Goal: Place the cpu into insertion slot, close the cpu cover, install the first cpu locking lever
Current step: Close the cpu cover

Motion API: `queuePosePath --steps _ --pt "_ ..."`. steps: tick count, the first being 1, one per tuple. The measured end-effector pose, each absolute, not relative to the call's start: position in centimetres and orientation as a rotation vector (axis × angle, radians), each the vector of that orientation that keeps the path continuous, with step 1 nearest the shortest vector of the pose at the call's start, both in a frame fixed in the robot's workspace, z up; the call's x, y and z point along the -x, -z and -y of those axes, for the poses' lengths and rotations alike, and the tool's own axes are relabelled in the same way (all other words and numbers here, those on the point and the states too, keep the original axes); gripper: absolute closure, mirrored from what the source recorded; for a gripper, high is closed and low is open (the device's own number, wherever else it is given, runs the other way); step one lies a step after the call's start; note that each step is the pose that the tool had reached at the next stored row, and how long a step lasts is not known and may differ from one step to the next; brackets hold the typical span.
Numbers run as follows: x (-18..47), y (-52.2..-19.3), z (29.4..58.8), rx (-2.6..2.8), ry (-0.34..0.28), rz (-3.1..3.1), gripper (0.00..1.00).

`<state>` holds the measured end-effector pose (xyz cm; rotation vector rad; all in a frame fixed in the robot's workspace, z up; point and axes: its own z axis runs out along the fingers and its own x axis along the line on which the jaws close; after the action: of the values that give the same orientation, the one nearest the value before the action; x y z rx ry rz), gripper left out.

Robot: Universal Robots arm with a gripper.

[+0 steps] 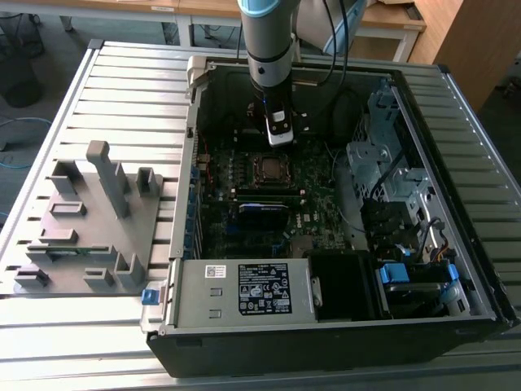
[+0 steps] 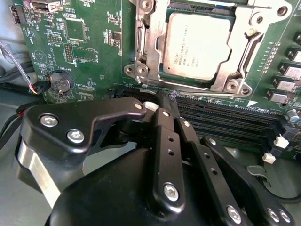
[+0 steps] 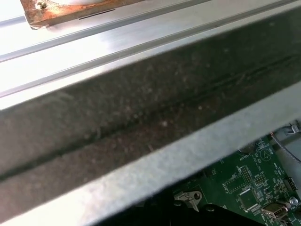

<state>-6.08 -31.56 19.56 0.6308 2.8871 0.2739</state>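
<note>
While the cpu (image 2: 197, 44) sits under the cpu cover (image 2: 149, 44), the pincer (image 2: 162, 101) hangs narrow, empty.

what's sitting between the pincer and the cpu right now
Nothing visible. In the second wrist view the cpu already sits in the insertion slot, with the cpu cover down around it. Bare board and memory slots separate it from the pincer.
</note>
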Motion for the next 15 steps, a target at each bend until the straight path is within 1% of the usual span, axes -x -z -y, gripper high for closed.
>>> queuePosePath --steps 15 --pt "6.08 -19.20 32.01 -0.631 -0.274 -2.887 0.90"
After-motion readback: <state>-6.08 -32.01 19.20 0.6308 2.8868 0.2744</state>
